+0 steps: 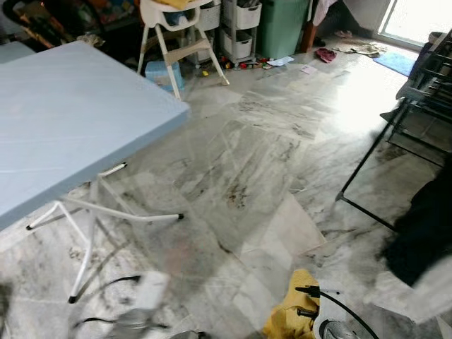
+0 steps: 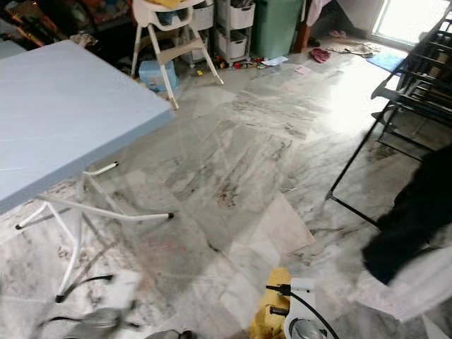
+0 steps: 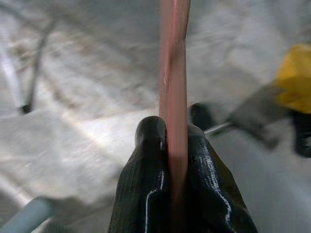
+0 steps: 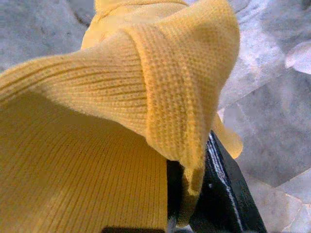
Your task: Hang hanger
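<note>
In the left wrist view my left gripper is shut on a thin pink hanger. Its black fingers press the bar from both sides, high over the marble floor. In the right wrist view my right gripper is shut on a fold of a yellow knitted garment, which drapes over it and hides most of it. In the eye views the same yellow garment hangs at the bottom centre beside my right arm. A black drying rack stands at the right.
A light blue folding table on white legs is at the left. Dark clothing and a white cloth hang off the rack's near end. A high chair, bins and small items are at the back. Marble floor lies between table and rack.
</note>
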{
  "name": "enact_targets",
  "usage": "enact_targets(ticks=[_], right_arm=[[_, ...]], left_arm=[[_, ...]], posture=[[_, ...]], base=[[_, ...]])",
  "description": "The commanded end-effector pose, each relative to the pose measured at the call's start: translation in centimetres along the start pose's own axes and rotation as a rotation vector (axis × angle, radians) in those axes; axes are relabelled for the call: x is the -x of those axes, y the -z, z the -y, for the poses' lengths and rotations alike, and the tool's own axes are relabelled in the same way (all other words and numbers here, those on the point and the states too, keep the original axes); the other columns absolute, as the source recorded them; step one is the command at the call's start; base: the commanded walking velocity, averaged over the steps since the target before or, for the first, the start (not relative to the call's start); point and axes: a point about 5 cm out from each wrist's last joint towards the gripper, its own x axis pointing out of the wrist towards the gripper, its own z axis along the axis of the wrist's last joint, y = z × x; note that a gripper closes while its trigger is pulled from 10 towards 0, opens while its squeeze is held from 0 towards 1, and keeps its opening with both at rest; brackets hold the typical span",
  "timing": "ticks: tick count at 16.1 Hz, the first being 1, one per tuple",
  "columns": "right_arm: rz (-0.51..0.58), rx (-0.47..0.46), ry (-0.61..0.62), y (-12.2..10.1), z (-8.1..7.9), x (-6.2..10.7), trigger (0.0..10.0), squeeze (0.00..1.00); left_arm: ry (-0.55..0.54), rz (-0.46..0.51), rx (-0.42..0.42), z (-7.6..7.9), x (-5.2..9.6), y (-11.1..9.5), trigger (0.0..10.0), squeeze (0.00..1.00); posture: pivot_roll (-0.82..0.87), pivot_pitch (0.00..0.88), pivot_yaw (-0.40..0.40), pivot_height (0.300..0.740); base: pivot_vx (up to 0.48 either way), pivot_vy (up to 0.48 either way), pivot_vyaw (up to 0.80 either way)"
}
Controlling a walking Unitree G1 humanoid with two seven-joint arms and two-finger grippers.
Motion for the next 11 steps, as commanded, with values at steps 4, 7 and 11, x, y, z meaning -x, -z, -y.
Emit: enact_targets(ticks=[4, 7, 11], right_arm=[[-0.004, 0.001, 0.002, 0.3, -0.2, 0.1, 10.0, 0.00], [-0.001, -0.003, 0.013, 0.3, 0.0, 0.1, 10.0, 0.00], [0.142, -0.068, 0.099, -3.2, 1.5, -0.3, 10.0, 0.00]], left_arm=[[0.008, 0.000, -0.010, -1.1, 0.2, 0.3, 10.0, 0.00], [0.020, 0.005, -0.030, -0.1, 0.0, -0.1, 10.0, 0.00], [0.074, 0.075, -0.055, 5.0, -0.6, -2.8, 10.0, 0.00]], posture=[[-0.14, 0.080, 0.059, 0.740], [-0.14, 0.077, 0.061, 0.740], [-0.14, 0.074, 0.070, 0.740]], base=[[0.000, 0.436, 0.00], [0.000, 0.390, 0.00], [0.000, 0.084, 0.00]])
